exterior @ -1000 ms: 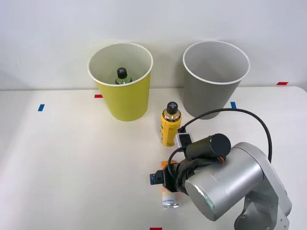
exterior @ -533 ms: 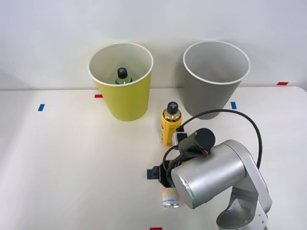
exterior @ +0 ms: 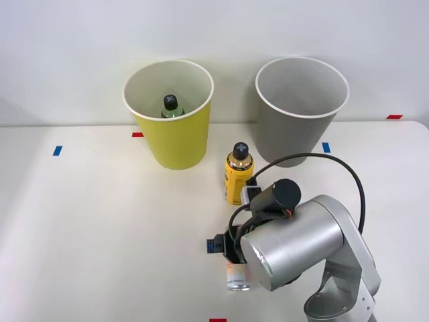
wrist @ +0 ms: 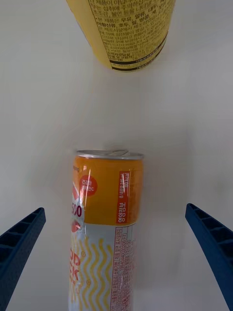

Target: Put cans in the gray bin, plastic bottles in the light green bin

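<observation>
A slim can [exterior: 237, 276] lies on its side on the white table near the front edge, orange at its top end and cream with red-orange print below. In the wrist view the can [wrist: 108, 228] lies between my blue fingers [wrist: 22, 235], which stand wide apart and do not touch it. My right gripper [exterior: 221, 247] is open over the can, mostly hidden under the silver arm. A green plastic bottle [exterior: 171, 106] with a black cap stands inside the light green bin [exterior: 177, 144]. The gray bin [exterior: 298, 134] stands at the back right.
A yellow bottle [exterior: 238, 176] with a black cross-marked cap stands upright between the bins and the can, just beyond the can's top end; its base is the yellow bottle [wrist: 125, 29] in the wrist view. Blue tape [exterior: 57, 150] and red tape [exterior: 394, 117] mark the table.
My right arm has shifted a little to the left and turned over the lying can. The can, the bottles and both bins have stayed in place.
</observation>
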